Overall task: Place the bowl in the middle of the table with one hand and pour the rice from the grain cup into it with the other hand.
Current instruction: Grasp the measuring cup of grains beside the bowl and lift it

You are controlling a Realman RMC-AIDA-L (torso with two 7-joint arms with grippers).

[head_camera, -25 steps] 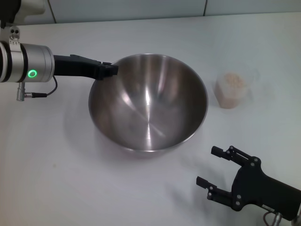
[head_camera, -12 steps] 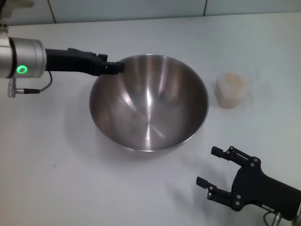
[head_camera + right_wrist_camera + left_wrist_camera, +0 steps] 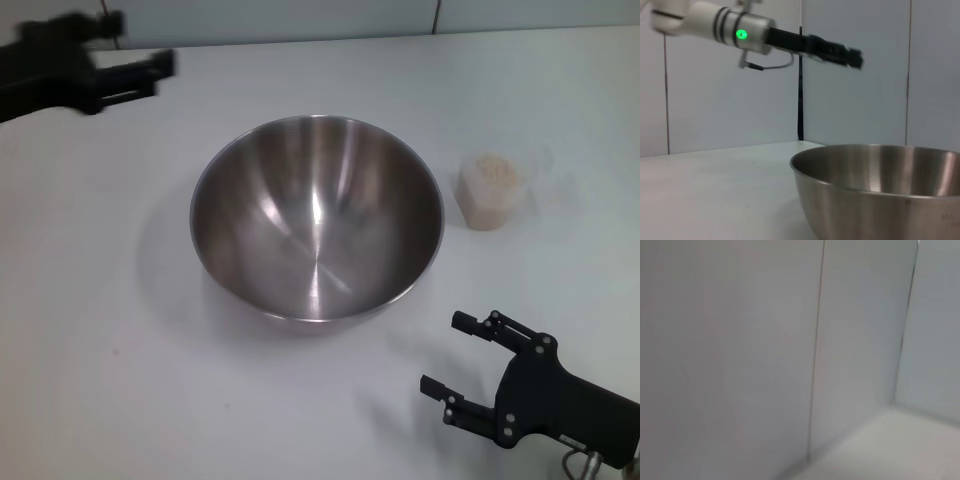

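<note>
The large stainless-steel bowl [image 3: 316,217] is sitting centrally on the white table [image 3: 120,340] — the left gripper [image 3: 140,75], fingers parted and empty, is hanging at 10 o'clock. The right gripper [image 3: 455,367] is hovering at 5 o'clock, fingers spread.

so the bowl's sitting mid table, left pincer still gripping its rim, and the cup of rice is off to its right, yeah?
Not quite: the head view shows the left pincer lifted clear of the bowl, off its rim. The rest holds: the grain cup of rice stands to its right.
</note>
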